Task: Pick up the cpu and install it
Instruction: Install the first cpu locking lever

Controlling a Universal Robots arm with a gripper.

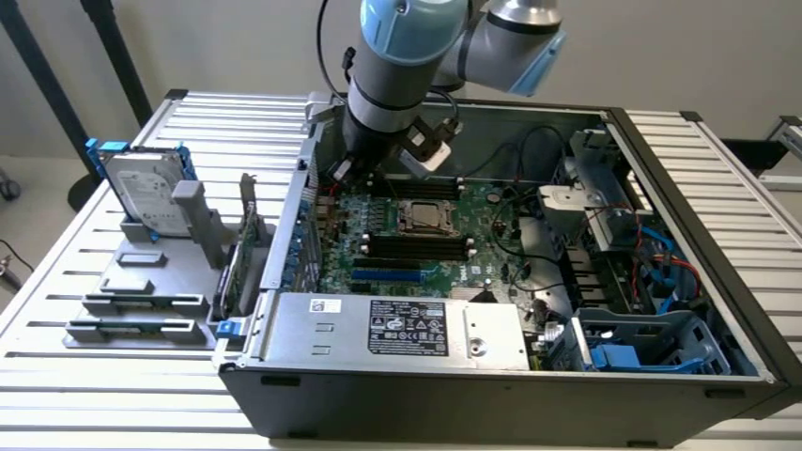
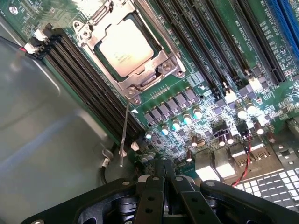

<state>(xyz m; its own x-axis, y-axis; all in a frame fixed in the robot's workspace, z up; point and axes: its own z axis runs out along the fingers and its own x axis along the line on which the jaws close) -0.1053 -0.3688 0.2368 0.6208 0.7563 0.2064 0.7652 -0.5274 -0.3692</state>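
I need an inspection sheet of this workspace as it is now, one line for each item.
Surface: slatted metal table carrying an open computer case.
Job's things: cpu lies in the socket on the motherboard; nothing grips it.
Clutter: hard drive with blue brackets, standing in a grey rack; grey labelled box in the case.
Grippers: gripper shut, empty, above the board beside the socket.
Cables: red and black wire near the gripper; blue cables at the exterior view's right.
Surroundings: plain wall; no person seen.
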